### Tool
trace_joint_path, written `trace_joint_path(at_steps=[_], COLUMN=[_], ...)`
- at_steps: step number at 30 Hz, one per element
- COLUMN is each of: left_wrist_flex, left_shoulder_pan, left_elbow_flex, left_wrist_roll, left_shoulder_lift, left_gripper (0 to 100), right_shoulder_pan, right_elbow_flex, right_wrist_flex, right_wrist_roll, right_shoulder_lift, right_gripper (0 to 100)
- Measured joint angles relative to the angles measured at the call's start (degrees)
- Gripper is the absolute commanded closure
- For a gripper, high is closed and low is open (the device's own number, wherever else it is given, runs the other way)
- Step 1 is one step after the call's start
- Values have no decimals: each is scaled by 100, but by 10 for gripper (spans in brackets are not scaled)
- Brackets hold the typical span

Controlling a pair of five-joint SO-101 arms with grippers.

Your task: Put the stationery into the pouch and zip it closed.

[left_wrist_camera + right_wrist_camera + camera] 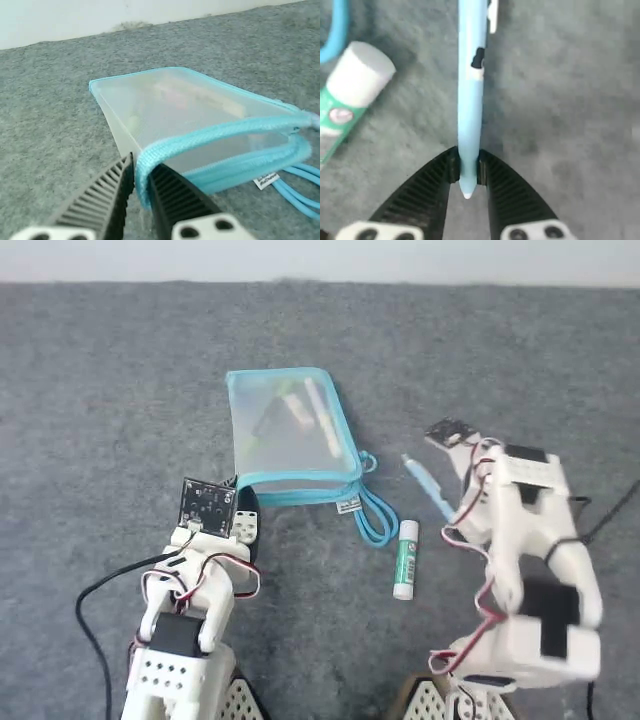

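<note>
High view: soft mesh pouch (290,435) at centre, its limp rim pinched by the left gripper (141,167). Right of it, the right gripper (468,161) clamps a light, stiff pen (470,85) near its tapered end — smooth, so it may pivot.

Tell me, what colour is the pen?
The pen is light blue with a small black-and-white patch, best seen in the right wrist view.

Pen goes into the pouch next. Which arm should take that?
Right. The right pincer is shut on the pen, a short way from the pouch. The left pincer is pinching the pouch's zipper edge, so it should probably hold there.
</note>
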State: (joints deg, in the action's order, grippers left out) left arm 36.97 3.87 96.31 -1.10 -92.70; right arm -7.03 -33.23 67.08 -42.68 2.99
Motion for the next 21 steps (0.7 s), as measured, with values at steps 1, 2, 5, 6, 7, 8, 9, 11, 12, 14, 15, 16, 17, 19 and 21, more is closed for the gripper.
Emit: trace_joint_path(at_steps=[1, 2, 5, 6, 7, 8, 9, 11, 12, 14, 15, 16, 17, 19, 21], left_wrist_flex=[0, 0, 0, 0, 0, 0, 0, 0, 0, 0, 0, 0, 0, 0, 0], left_shoulder_pan=[0, 0, 0, 0, 0, 0, 0, 0, 0, 0, 0, 0, 0, 0, 0], left_elbow_flex=[0, 0, 0, 0, 0, 0, 0, 0, 0, 0, 0, 0, 0, 0, 0], left_wrist_roll=[0, 0, 0, 0, 0, 0, 0, 0, 0, 0, 0, 0, 0, 0, 0], left_shoulder_lift=[0, 0, 0, 0, 0, 0, 0, 0, 0, 0, 0, 0, 0, 0, 0], left_gripper=[988, 988, 988, 988, 988, 988, 988, 988, 988, 988, 988, 988, 988, 988, 988], right_shoulder_pan=[0, 18, 79, 149, 246, 360, 475, 756, 905, 1257, 1424, 1582, 1714, 1952, 2163], right_elbow_flex=[0, 0, 0, 0, 0, 0, 0, 0, 9, 123, 237, 369, 501, 721, 809], right_wrist_flex=[176, 378, 1055, 1275, 1503, 1741, 1943, 2338, 2523, 2884, 3059, 3200, 3305, 3323, 3323], right_wrist_roll=[70, 132, 237, 246, 255, 264, 299, 440, 501, 598, 642, 712, 809, 967, 1046], right_shoulder_lift=[264, 563, 1451, 1741, 2013, 2277, 2514, 2901, 3033, 3165, 3191, 3191, 3200, 3200, 3200], right_gripper=[992, 992, 992, 992, 992, 992, 992, 992, 992, 992, 992, 993, 993, 993, 993])
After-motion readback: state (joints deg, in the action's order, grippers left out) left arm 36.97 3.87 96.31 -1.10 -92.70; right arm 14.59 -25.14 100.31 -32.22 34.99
